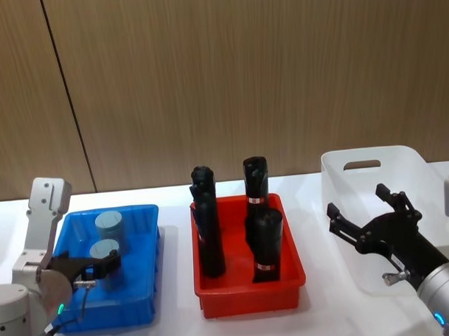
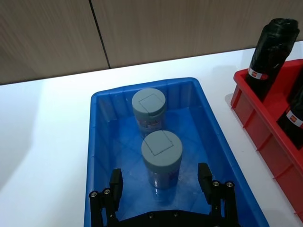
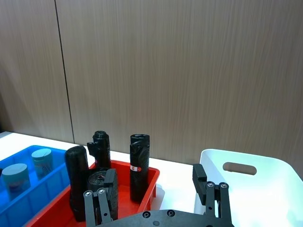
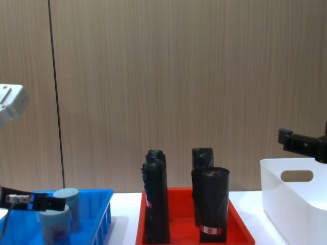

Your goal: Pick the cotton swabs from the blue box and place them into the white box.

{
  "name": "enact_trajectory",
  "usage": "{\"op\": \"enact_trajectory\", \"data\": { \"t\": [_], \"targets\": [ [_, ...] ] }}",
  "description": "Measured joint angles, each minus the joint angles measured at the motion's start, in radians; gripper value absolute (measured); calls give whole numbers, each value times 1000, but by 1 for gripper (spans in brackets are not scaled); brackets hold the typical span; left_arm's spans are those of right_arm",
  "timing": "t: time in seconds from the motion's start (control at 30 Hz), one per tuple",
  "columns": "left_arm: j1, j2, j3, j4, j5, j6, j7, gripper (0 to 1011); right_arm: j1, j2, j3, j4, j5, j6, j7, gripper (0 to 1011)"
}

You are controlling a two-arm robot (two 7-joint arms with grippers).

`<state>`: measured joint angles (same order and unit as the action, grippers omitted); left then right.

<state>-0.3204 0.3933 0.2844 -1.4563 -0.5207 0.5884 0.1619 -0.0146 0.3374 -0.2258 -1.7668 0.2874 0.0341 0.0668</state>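
Two cotton swabs jars with pale lids stand in the blue box (image 1: 141,212), one farther (image 1: 108,226) and one nearer (image 1: 103,251). In the left wrist view the near jar (image 2: 161,152) stands between my left gripper's spread fingers (image 2: 116,183), which do not touch it, and the far jar (image 2: 148,108) is behind it. My left gripper (image 1: 95,272) is open, low inside the blue box (image 2: 102,142). My right gripper (image 1: 362,207) hangs open and empty above the white box (image 1: 357,153), which is also in the right wrist view (image 3: 265,165).
A red tray (image 1: 247,294) holding several upright black rolls (image 1: 207,227) sits between the two boxes. The wooden wall runs behind the white table. In the chest view the tray (image 4: 189,196) stands in the middle with the white box (image 4: 291,196) at right.
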Motion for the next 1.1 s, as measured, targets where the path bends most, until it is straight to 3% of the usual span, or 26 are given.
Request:
{"op": "enact_trajectory", "data": {
  "t": [0.3, 1.1],
  "targets": [
    [-17, -2, -9, 39, 3, 3, -23, 1004, 0, 0, 0, 0, 0, 0, 0, 1002],
    [-106, -25, -9, 212, 82, -56, -187, 1004, 0, 0, 0, 0, 0, 0, 0, 1002]
  ]
}}
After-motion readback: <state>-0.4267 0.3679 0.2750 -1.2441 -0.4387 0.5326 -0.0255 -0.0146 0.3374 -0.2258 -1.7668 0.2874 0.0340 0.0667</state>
